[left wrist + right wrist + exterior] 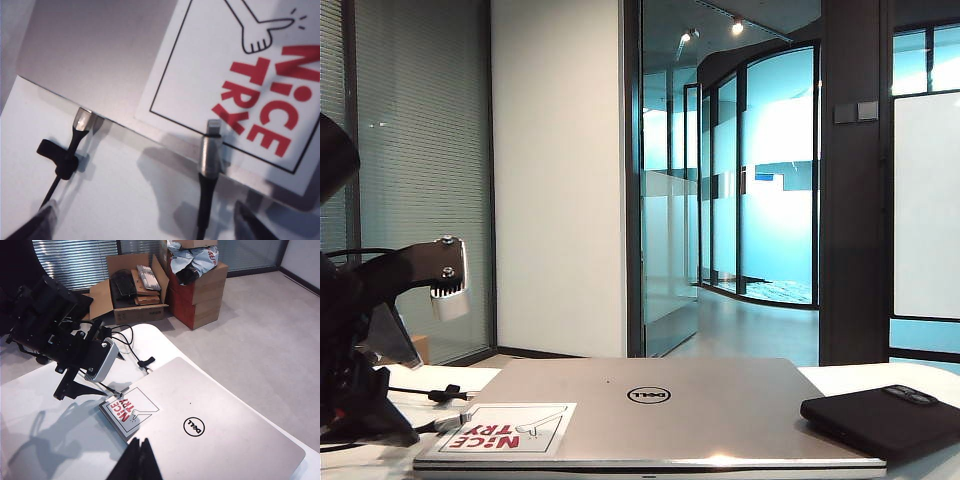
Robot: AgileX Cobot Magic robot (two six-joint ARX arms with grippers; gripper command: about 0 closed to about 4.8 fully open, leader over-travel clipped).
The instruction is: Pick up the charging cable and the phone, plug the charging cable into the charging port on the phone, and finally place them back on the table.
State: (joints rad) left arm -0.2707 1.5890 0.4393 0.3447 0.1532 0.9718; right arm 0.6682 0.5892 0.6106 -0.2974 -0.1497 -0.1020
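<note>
The charging cable (56, 176) lies on the white table (125, 200) against the laptop's corner, its silvery plug (82, 120) just past a black tie-strap knot (62, 159). A second metal-sleeved plug end (210, 150) rests on the laptop's edge. My left gripper (145, 235) hangs open low over this spot, and that second cord runs between its fingers (252, 225), close to one of them. The black phone (885, 420) lies on the table at the right of the exterior view. My right gripper (141, 460) is shut and empty high off to the side.
A closed silver Dell laptop (650, 410) with a red "NICE TRY" sticker (505, 430) fills the middle of the table. Open cardboard boxes (135, 290) stand on the floor beyond the table's rounded edge. The left arm (60, 340) reaches in over the table's corner.
</note>
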